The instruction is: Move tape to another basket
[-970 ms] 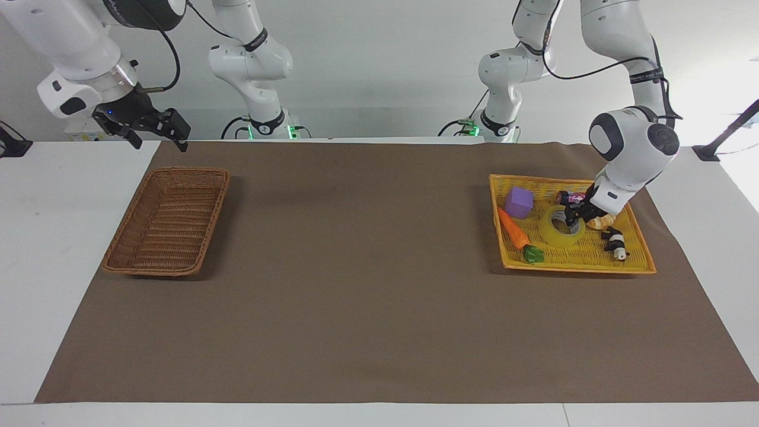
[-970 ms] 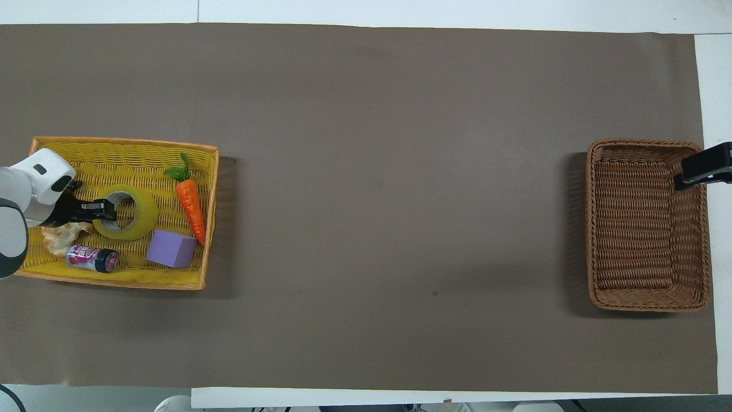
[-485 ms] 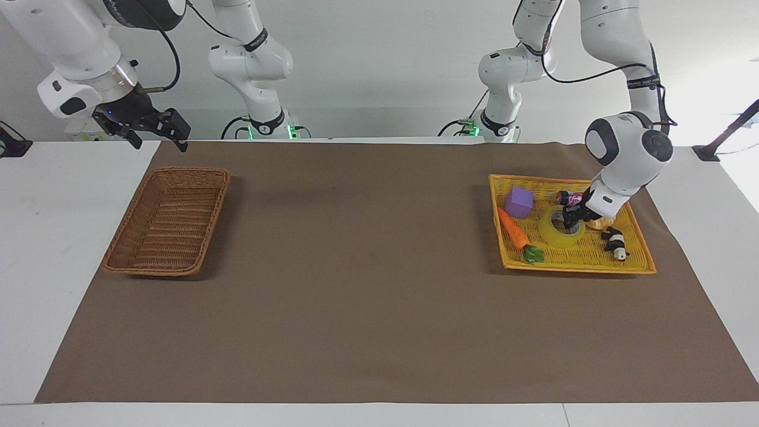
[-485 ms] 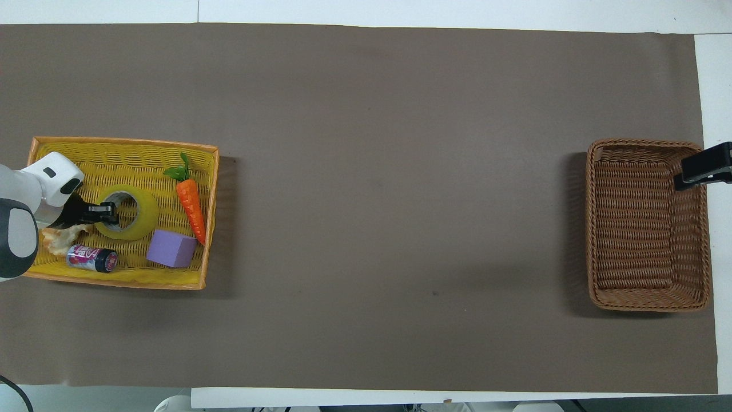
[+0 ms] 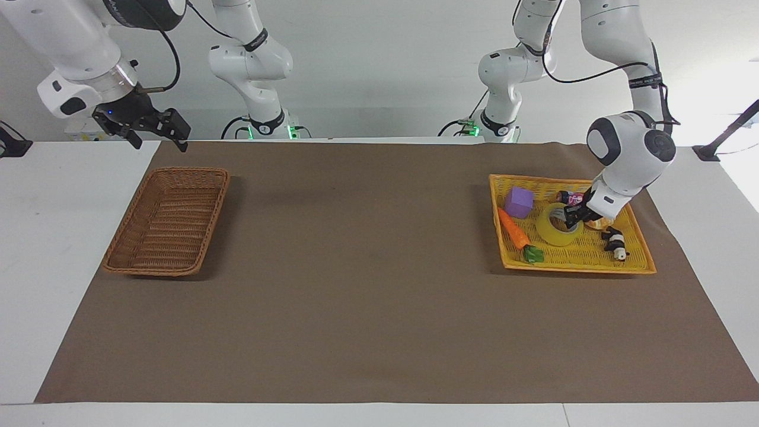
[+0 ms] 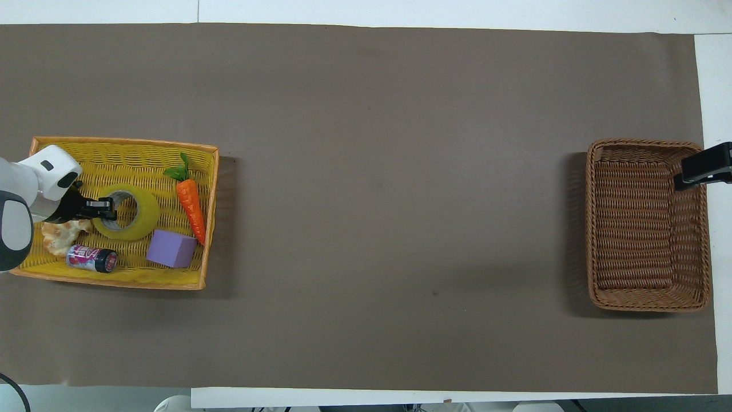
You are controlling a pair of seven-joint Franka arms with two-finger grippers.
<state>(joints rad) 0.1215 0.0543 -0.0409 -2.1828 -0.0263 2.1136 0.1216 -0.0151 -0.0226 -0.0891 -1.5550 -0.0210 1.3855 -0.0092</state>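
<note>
Left tool (image 5: 573, 220): at the end of the left arm, low inside the flat bright yellow-orange plastic mesh basket (image 5: 637, 237), pinching the wall of the wide ring-shaped roll of translucent yellow tape (image 5: 557, 230); one finger sits inside the whitish core and the other outside the roll, on the side toward the left arm's end of the desk.

Tape and tool: in the overhead view the left tool (image 6: 102, 206) grips the tape (image 6: 140, 214) at its rim, and the rest of the ring extends away from the tool toward the middle of the desk. The tape is about flat; whether its underside touches the mesh basket (image 6: 123, 154) I cannot tell.

Items nearest the robots in the mesh basket: a small dark can with a pink label (image 6: 91, 258), a lilac foam cube (image 6: 170, 249), a beige croissant-like toy (image 6: 60, 234) just beside the tool.

Item alongside the tape: an orange toy carrot with green leaves (image 6: 190, 200), toward the middle of the desk.

Item farther out: a small black and white object (image 5: 615, 242), near the mesh basket's outer rim.

Wicker basket: the long brown woven wicker basket with raised sides (image 5: 169, 220) lies on the brown mat (image 5: 356, 284) at the right arm's end of the desk, well apart from the tape.

Right tool (image 5: 155, 131): waits raised, fingers spread, over the wicker basket's outer half.
</note>
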